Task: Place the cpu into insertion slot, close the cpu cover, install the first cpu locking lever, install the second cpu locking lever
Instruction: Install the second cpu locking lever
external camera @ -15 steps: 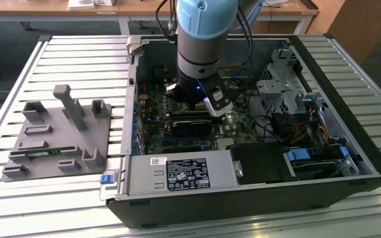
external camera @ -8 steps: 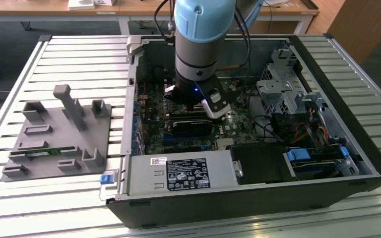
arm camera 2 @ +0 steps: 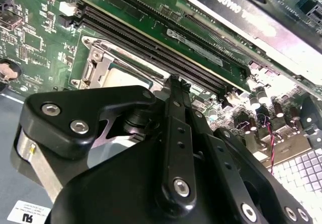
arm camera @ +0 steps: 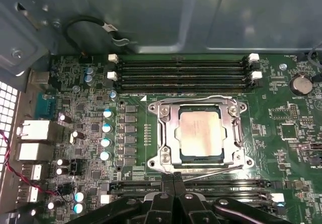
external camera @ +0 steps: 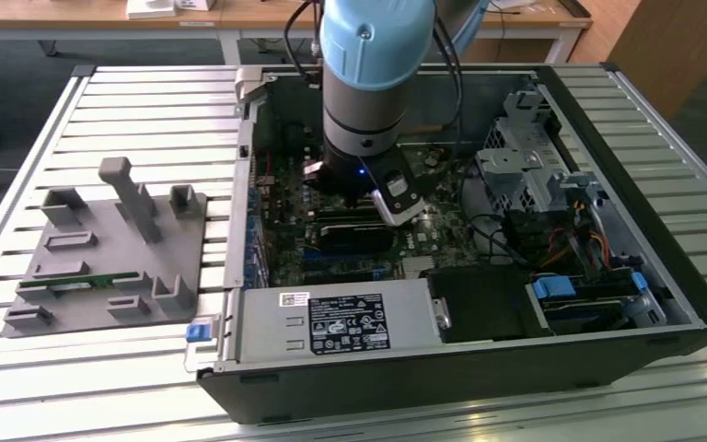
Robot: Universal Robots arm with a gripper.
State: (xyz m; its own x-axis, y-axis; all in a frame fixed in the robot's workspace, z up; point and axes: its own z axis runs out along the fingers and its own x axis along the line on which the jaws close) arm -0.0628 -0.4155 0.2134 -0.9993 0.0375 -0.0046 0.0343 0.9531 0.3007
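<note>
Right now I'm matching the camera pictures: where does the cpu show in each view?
Exterior view: I cannot make it out; the arm stands over the motherboard.
First wrist view: the cpu lies mid-picture inside the cpu cover.
Second wrist view: a pale corner behind the gripper.
Shared landmark: the black memory slots.

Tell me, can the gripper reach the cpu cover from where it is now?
Probably yes. The gripper sits at the edge of the cpu cover, which lies closed over the cpu, and nothing stands between them.
</note>
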